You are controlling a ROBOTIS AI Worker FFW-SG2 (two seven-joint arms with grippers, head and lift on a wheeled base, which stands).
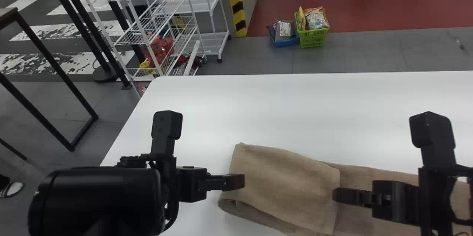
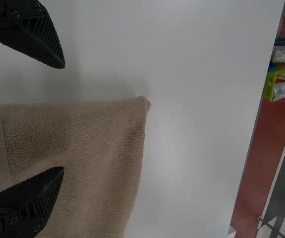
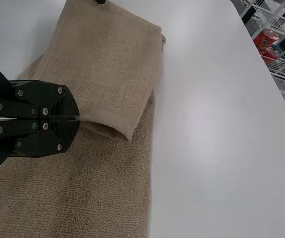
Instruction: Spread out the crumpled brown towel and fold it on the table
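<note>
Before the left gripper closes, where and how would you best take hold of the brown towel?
Probably by the brown towel's left edge, from above: the left gripper straddles it, open, one finger over cloth, one over table. The right gripper pinches the flap's right edge.

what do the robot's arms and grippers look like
Both are black. The left arm has a thick, rounded barrel section and a dark cable looping beside the wrist. The left gripper has tapering, ribbed fingers; the right gripper shows round silvery screws.
</note>
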